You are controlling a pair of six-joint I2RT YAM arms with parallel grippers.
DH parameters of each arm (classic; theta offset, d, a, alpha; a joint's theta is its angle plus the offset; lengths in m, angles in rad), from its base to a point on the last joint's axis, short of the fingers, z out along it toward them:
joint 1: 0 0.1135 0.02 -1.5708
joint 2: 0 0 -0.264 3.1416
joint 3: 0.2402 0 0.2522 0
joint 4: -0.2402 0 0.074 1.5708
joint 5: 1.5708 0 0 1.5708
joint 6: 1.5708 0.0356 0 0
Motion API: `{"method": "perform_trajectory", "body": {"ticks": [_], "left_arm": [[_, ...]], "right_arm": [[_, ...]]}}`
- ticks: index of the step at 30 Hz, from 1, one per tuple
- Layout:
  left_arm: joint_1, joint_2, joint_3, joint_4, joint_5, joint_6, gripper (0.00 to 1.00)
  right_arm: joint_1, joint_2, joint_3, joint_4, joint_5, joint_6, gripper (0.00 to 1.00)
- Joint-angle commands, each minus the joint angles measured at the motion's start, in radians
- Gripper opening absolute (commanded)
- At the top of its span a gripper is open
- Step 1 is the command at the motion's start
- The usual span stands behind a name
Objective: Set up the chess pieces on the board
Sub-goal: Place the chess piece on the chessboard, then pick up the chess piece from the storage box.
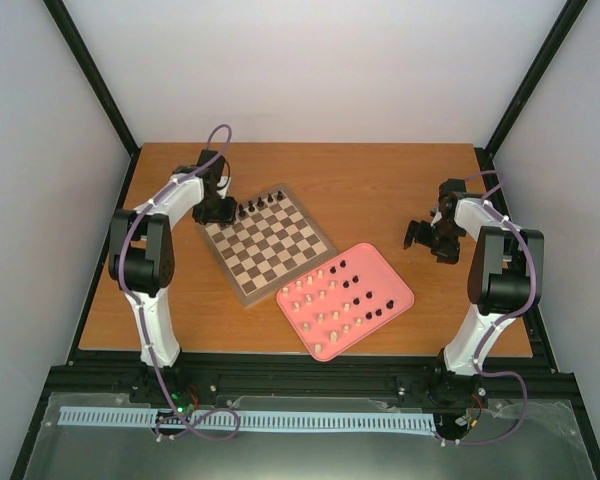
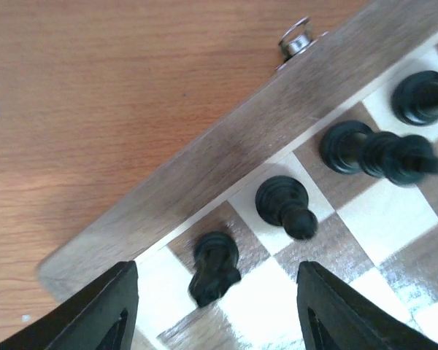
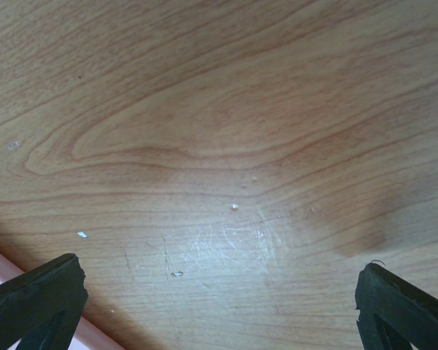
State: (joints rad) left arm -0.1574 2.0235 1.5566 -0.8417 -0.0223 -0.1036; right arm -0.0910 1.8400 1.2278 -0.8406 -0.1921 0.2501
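A wooden table [image 1: 380, 180] sits inside plain white walls [image 1: 310, 60] with black frame posts [image 1: 90, 70] at the corners. The board [image 1: 270, 245] lies left of centre, turned askew, and a pink tray [image 1: 345, 300] at its 4 o'clock holds cream chessmen [image 1: 315, 300] and more dark ones. The left arm reaches forward, and the left gripper [image 1: 218, 210] points down over the board's 10 o'clock corner. Its fingers [image 2: 95, 310] stand apart, and a dark piece [image 2: 215, 266] stands between them on the square next to the corner one, touched by neither. A row of dark chessmen [image 1: 260, 205] runs along the far edge towards 2 o'clock. The right arm is bent, and the right gripper [image 1: 425, 238] is spread wide over bare wood at the tray's 2 o'clock, holding nothing
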Motion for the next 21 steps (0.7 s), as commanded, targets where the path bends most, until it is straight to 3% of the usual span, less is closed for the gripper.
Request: {"method": "perform_trajectory", "body": {"ticks": [1, 4, 10, 15, 21], "left_arm": [[-0.001, -0.117, 0.036, -0.030, -0.027, 0.005, 0.70], [-0.001, -0.175, 0.054, -0.057, -0.034, 0.005, 0.84], [-0.079, -0.342, 0.080, -0.109, 0.001, 0.029, 0.84], [-0.371, -0.355, 0.123, -0.139, 0.090, 0.048, 0.83], [-0.676, -0.170, 0.228, -0.115, 0.145, 0.061, 0.82]], "right_arm": [[-0.006, 0.008, 0.000, 0.002, 0.002, -0.011, 1.00], [-0.006, 0.008, 0.001, 0.000, 0.004, -0.012, 1.00], [-0.005, 0.008, 0.002, -0.002, 0.011, -0.011, 1.00], [-0.006, 0.011, 0.008, -0.003, 0.018, -0.009, 1.00], [-0.004, 0.012, 0.015, 0.002, 0.016, -0.004, 1.00]]}}
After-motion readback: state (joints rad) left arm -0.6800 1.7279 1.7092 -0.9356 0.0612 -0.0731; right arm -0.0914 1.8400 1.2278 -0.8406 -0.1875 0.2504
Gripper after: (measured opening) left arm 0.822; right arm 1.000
